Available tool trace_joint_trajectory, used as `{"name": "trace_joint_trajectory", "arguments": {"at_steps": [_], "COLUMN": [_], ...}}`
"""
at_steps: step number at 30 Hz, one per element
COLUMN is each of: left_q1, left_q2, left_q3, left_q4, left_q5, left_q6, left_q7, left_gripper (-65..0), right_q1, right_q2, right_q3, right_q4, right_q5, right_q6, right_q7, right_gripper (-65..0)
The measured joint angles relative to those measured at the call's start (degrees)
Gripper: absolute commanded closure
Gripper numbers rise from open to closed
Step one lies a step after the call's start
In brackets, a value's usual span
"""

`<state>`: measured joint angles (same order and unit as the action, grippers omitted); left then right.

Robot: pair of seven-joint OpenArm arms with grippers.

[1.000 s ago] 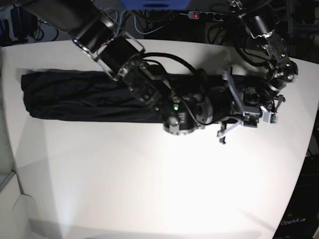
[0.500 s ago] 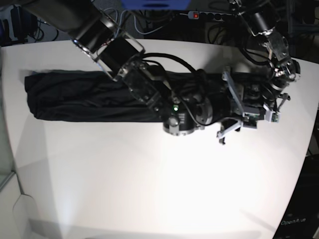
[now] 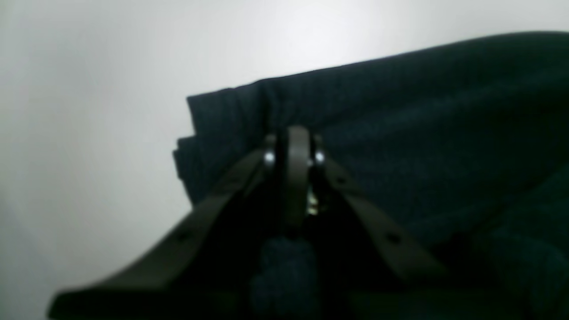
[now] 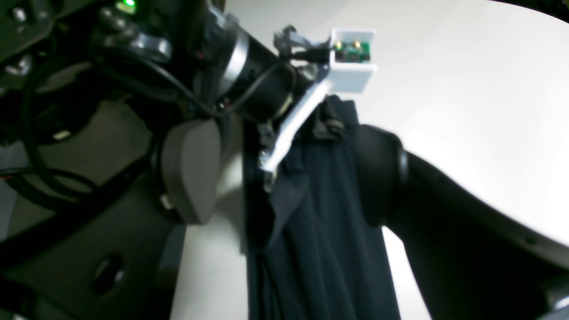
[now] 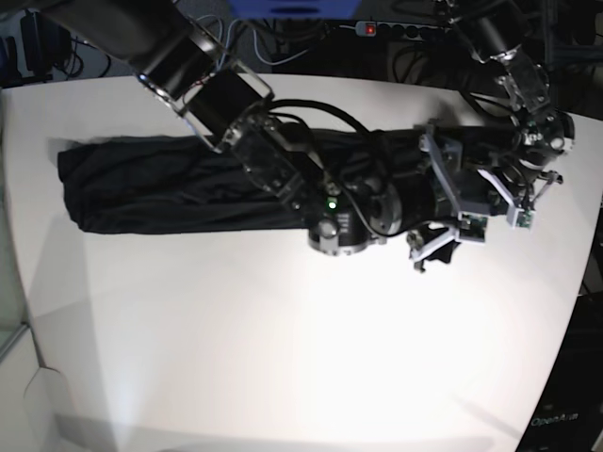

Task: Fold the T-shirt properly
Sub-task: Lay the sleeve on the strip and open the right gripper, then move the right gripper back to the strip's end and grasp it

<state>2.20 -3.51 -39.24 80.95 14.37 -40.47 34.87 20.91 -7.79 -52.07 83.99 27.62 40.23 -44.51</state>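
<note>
Two arms: both are working at one end of the T-shirt [image 5: 179,184], which is lying as a long folded band across the table [image 5: 283,358].
Left fingers: the left gripper [image 3: 291,146] is pinching together on the shirt's stacked corner edge; cloth is bunching right at the tips.
Right fingers: the right gripper [image 4: 289,164] is standing with its fingers [image 4: 191,169] apart, one on each side of the dark band, clamping nothing that I can see.
Shirt relative to fingers: the band is running between the right fingers and away behind both arms toward the far end of the table.
Doing the step well: judging by this, the left grip should be keeping all layers together while carrying the end over, lifting low and evenly so that the thin fabric is not sliding apart.
In the way: the right arm is reaching over the band just beside the left fingers, crowding any sweep.
Beyond: cables and a power strip [image 5: 386,29] are sitting past the table's far edge.
</note>
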Motion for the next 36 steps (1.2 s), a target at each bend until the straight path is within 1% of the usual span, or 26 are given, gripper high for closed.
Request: {"name": "trace_joint_trajectory", "arguments": {"at_steps": [4,7,10,13,15,16,18,19,21,23,24,28,33,36], "left_q1": [0.3,0.5,0.3,0.3,-0.5,-0.8,-0.9,-0.9,-1.1,-1.4,-1.6,-1.6,-2.3,-2.4], "left_q2": [0.0,1.2,1.2,1.2,1.2,1.1,1.4,1.5,1.9,1.9,1.9,1.9,2.6,2.5], "left_q3": [-0.1,-0.3,-0.1,0.0,0.0,0.0,0.0,0.0,0.0,0.0,0.0,0.0,0.0,0.6], "left_q4": [2.9,4.2,4.5,4.5,4.2,4.2,4.2,4.2,4.3,4.3,4.3,4.1,4.0,4.0], "left_q5": [1.4,2.0,2.4,2.5,2.6,3.1,3.2,3.2,3.3,3.5,3.5,3.4,3.6,3.5], "left_q6": [0.2,0.7,0.6,0.6,0.6,0.6,0.6,0.6,0.6,0.6,0.6,0.6,0.6,0.6], "left_q7": [4.4,4.9,5.9,5.9,6.4,6.8,6.7,6.5,6.6,6.8,6.8,6.5,6.7,6.8], "left_gripper": [-2.7,-2.7,-2.7,-2.7,-2.7,-2.7,-2.7,-2.7,-2.7,-2.7,-2.7,-2.7,-2.7,-2.7], "right_q1": [0.0,-0.3,-1.6,-3.0,-3.8,-4.1,-5.1,-5.7,-7.0,-8.5,-9.0,-11.1,-13.3,-15.4], "right_q2": [1.2,3.2,6.2,10.6,13.7,15.3,17.9,18.8,20.3,21.2,22.0,25.7,32.4,35.6], "right_q3": [0.3,3.7,7.7,12.0,14.8,15.9,18.0,19.0,20.5,22.5,23.6,28.7,33.5,37.9], "right_q4": [0.0,0.0,0.1,0.0,0.0,0.1,0.1,0.1,0.1,0.1,0.1,0.1,0.1,-0.1], "right_q5": [0.2,0.0,0.3,0.1,-0.2,0.0,-0.3,-0.1,0.0,0.1,0.2,0.0,0.1,0.1], "right_q6": [0.0,0.0,0.0,0.1,-0.2,-0.2,-0.2,-0.2,0.0,0.0,0.0,-0.1,-0.1,-0.1], "right_q7": [0.0,-0.3,0.3,-0.1,0.4,0.2,0.1,0.3,0.5,0.4,0.3,0.5,0.9,1.0], "right_gripper": [-46.7,-46.6,-46.6,-46.3,-42.2,-38.0,-27.1,-20.3,-9.1,-1.9,0.0,0.0,0.0,0.0]}}
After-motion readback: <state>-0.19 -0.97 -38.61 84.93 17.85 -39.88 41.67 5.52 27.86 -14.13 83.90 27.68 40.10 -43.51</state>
